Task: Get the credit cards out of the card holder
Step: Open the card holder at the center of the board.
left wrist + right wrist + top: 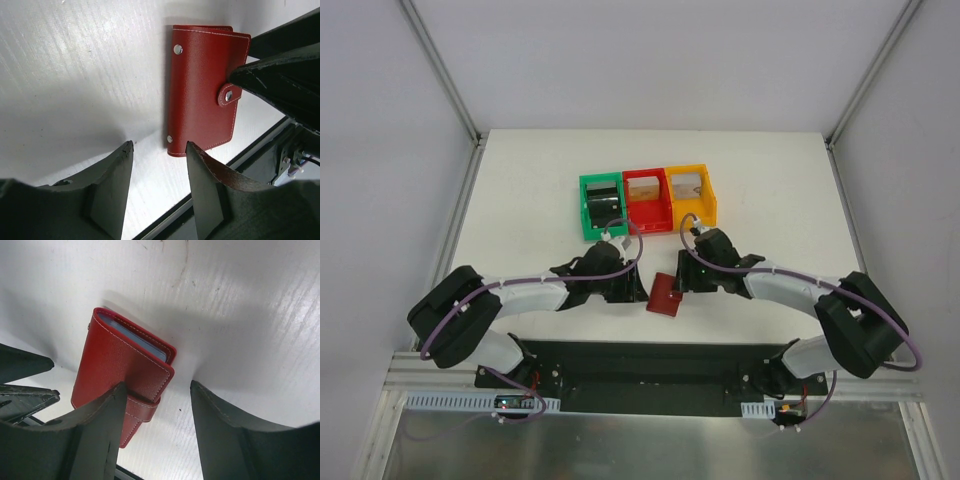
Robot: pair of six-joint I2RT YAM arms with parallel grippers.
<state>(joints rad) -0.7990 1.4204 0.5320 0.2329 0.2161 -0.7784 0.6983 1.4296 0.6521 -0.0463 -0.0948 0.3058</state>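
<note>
Right tool [156,385] stands parted and empty, one finger at the strap [229,94] of the shut wallet [665,294]. It lies on the surface [520,200] between both arms, long axis running near-to-far. Left tool [159,143], also parted and empty, faces its riveted edge, just short of touching.

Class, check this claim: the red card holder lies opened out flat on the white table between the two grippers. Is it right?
No. The card holder lies on the table between the left gripper and right gripper, but folded shut, its tab strap snapped over the cover, as the left wrist view shows.
</note>
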